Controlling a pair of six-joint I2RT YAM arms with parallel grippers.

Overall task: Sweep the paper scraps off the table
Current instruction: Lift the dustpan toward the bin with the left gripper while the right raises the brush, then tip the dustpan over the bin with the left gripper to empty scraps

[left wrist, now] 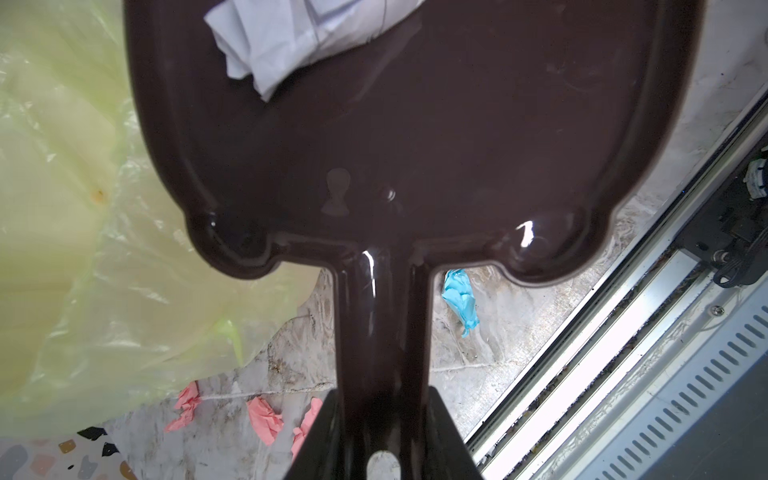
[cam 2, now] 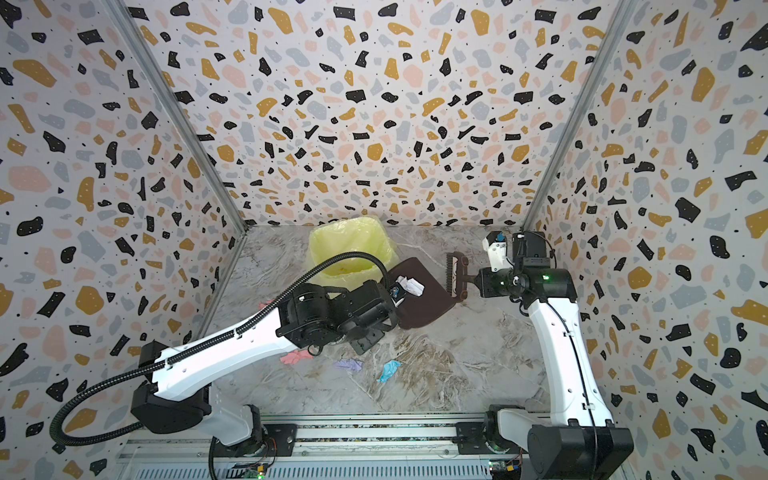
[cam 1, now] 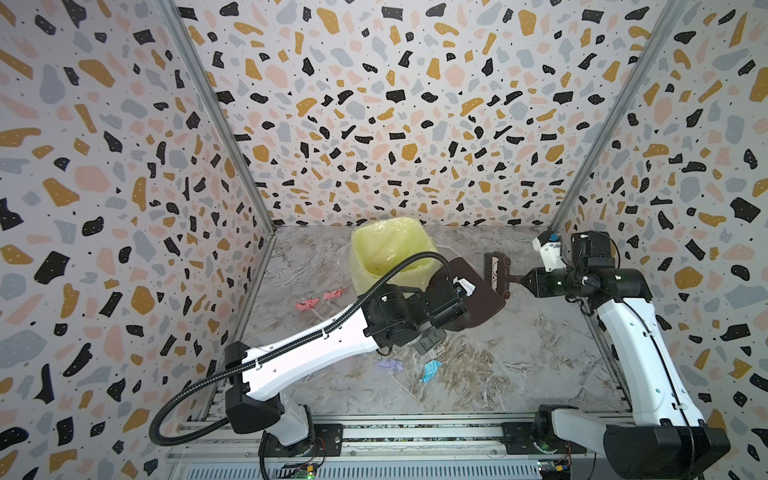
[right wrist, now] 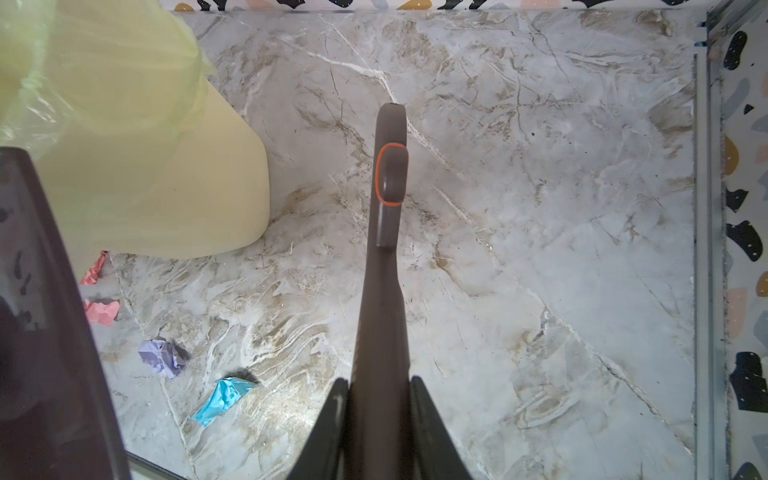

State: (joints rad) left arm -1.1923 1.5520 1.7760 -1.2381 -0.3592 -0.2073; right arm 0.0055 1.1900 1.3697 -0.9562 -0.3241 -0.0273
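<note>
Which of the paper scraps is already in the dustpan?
The white crumpled scrap: it alone lies in the brown dustpan. The pink scraps, the lilac scrap and the blue scrap lie on the table.

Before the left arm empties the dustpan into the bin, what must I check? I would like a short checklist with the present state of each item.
1. Left tool is shut on the dustpan handle: ok.
2. White scrap lies on the dustpan: ok.
3. Dustpan is over the bin opening: not ok, it is beside the bin.
4. Right tool grips the brush: ok.
5. Brush is clear of the dustpan: cannot tell, they are very close in both top views.
6. Table is swept: not ok, pink scraps, a lilac scrap and a blue scrap lie on it.
</note>
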